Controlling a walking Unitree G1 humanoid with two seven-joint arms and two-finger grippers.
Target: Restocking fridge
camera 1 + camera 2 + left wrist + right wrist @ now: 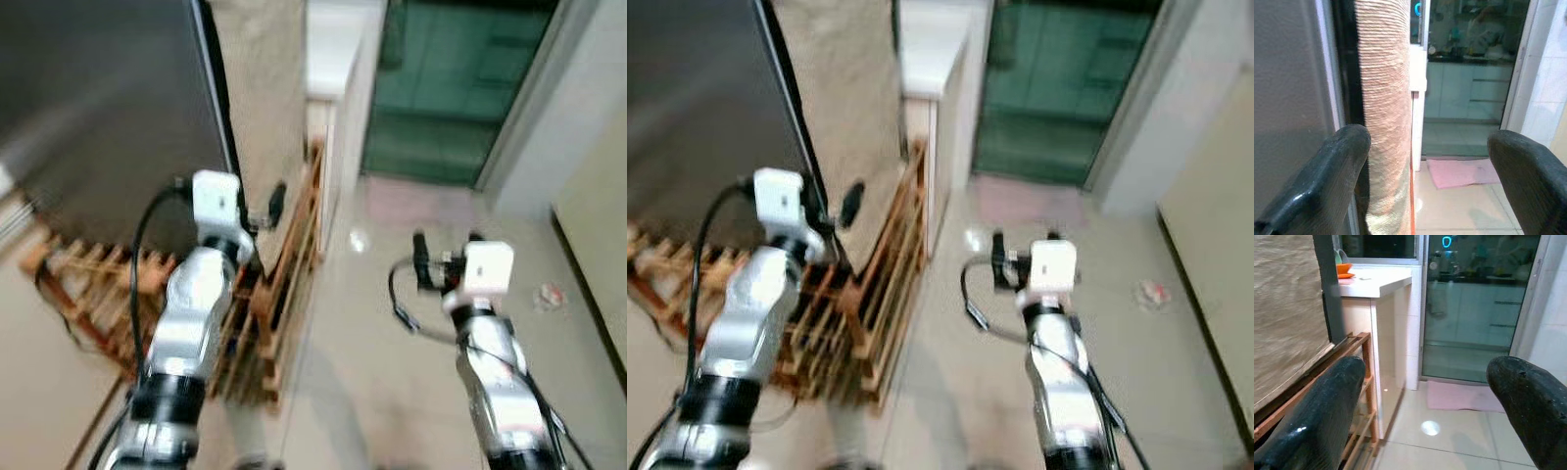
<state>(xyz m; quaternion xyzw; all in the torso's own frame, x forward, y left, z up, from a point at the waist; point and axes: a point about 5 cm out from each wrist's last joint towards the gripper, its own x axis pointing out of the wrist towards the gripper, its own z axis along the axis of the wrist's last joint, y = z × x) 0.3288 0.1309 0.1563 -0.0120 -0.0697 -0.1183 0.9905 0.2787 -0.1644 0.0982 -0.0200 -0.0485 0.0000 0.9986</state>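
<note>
Head views blurred, left gripper [263,211] beside fridge [98,108], right gripper [446,259], both fingers apart, empty.

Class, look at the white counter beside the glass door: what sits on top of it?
An orange dish rests at the white counter's far end; what lies behind it is hidden.

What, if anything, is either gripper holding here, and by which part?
Nothing is held. The left gripper and the right gripper both stand open with only bare air between their fingers.
</note>
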